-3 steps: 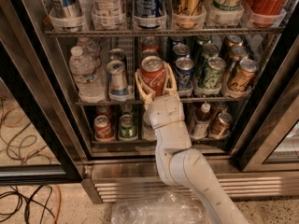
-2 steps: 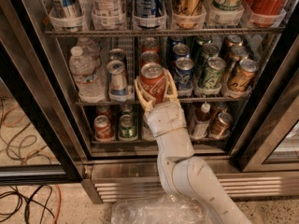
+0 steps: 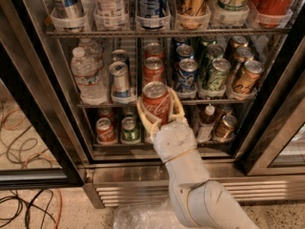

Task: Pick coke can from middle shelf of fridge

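Coke can (image 3: 156,104) is sitting upright, pinched on both sides by the gripper (image 3: 158,108), just in front of the middle shelf (image 3: 217,100) rail and outside its lane. The claw is clamping the can and the wrist is hanging right below it, also in front of the shelf.

Judgement: the grasp is done and the robot is doing the pull-out.
- It is best pulling straight back from the middle shelf, keeping the can vertical and the squeeze steady.
- It should avoid sideways drift, since the silver can (image 3: 120,80) is standing just left of the vacated lane and the blue can (image 3: 187,74) just right of it.
- Lifting is not needed. The can is already looking free of the rail, so it should back clear of the fridge (image 3: 143,173) door frames.

Against a second ago, the can is sitting lower and larger in view. It is coming away from the red can (image 3: 153,69) behind it on the shelf, and the arm is retreating with it. The neighbouring cans are staying put.
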{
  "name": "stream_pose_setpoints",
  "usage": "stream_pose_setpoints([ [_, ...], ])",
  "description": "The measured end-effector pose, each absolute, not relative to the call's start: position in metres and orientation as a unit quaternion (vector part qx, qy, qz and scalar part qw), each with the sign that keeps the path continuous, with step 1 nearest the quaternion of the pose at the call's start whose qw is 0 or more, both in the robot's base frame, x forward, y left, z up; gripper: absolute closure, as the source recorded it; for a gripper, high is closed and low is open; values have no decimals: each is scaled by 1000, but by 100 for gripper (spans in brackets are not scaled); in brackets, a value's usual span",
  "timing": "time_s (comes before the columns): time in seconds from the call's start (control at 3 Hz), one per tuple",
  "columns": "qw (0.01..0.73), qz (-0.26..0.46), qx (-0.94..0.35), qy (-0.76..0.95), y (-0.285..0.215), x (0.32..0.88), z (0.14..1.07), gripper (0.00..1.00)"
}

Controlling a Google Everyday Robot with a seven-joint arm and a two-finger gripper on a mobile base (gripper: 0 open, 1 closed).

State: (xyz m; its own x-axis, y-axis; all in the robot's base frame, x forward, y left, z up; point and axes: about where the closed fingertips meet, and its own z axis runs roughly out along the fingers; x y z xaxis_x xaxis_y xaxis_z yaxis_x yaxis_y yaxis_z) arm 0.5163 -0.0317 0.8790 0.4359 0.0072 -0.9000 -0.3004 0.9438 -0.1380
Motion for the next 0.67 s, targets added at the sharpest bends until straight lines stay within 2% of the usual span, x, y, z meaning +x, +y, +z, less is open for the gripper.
stream_pose_setpoints([
  [0.67, 812, 90, -185, 547, -62, 465, 855, 100],
])
